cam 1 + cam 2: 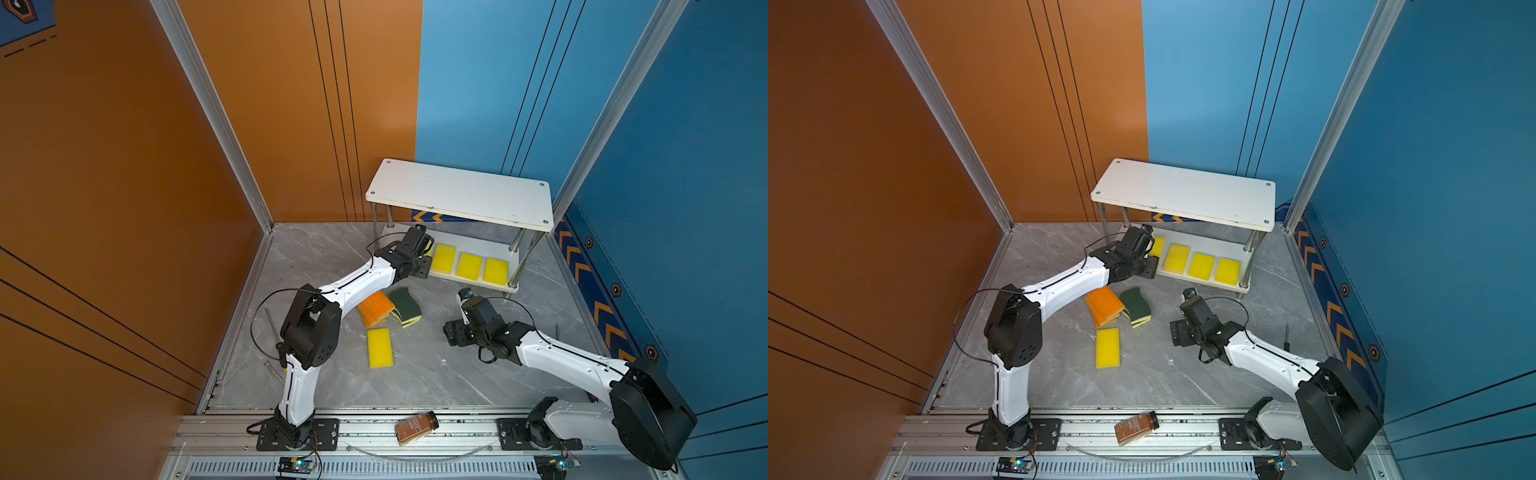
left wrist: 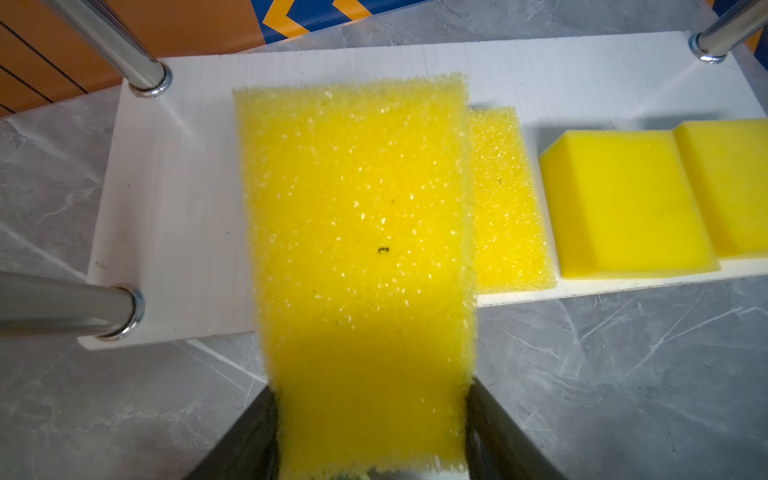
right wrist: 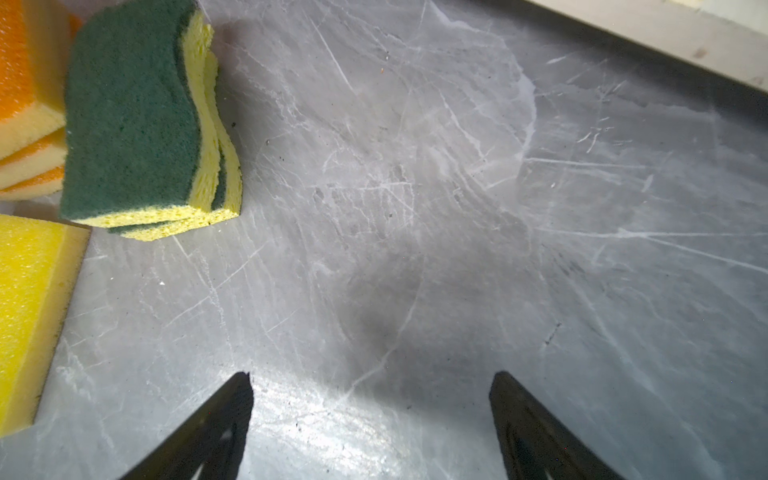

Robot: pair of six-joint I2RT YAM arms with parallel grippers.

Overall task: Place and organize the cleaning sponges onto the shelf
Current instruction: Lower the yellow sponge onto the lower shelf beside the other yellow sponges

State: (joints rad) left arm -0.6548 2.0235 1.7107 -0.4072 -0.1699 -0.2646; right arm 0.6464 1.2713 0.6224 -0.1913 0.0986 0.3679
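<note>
Grey marble-look tabletop [image 1: 415, 374] lies between an orange wall [image 1: 124, 166] and a blue wall [image 1: 685, 166], with the white two-tier shelf [image 1: 457, 191] at its back. Three yellow sponges [image 1: 469, 266] line the lower board [image 2: 174, 208], where the left gripper [image 2: 372, 386] pinches a fourth sponge [image 2: 357, 208] at the left end. The right gripper [image 3: 372, 376] hangs spread near the loose orange-topped stack [image 1: 376, 307], green-topped pair [image 1: 405, 305] and yellow sponge [image 1: 380, 347].

The left arm [image 1: 357, 278] and right arm [image 1: 569, 361] have white shells, black joint housings and looping black cables.
</note>
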